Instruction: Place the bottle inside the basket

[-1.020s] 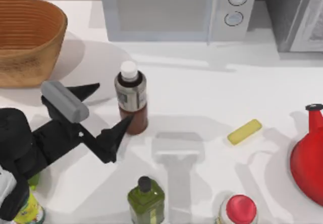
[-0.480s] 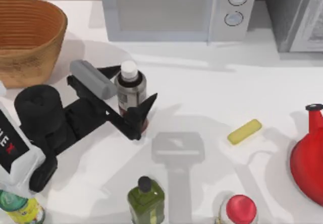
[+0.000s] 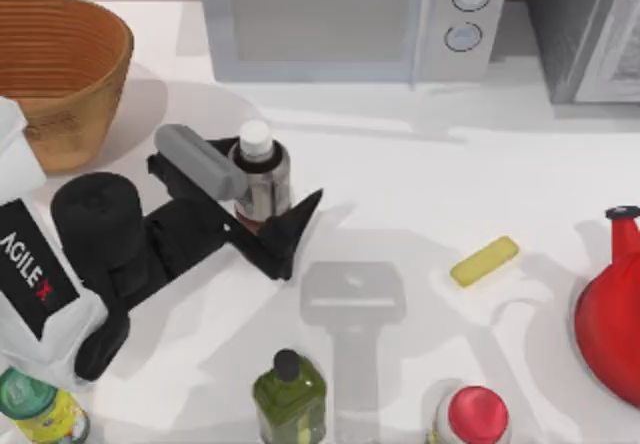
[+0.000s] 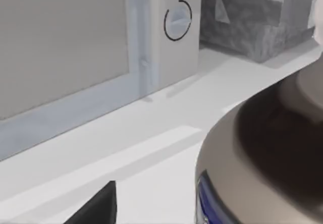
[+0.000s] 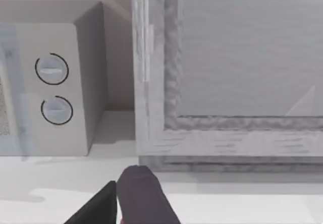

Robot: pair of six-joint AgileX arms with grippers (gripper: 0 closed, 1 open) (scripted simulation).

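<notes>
Our left gripper (image 3: 260, 209) straddles the bottle (image 3: 260, 176) near mid-table, its spread fingers (image 3: 293, 227) flanking the lower body, not visibly pressed against it. The bottle stands upright, well apart from the basket (image 3: 60, 74) at the far left. A microwave (image 3: 345, 19) stands behind; an olive-green bottle (image 3: 288, 394) and a red-capped jar (image 3: 472, 416) stand at the near edge, a yellow block (image 3: 484, 261) and red jug (image 3: 612, 309) to the right. We cannot tell the state of our right gripper's (image 5: 126, 199) fingers.
</notes>
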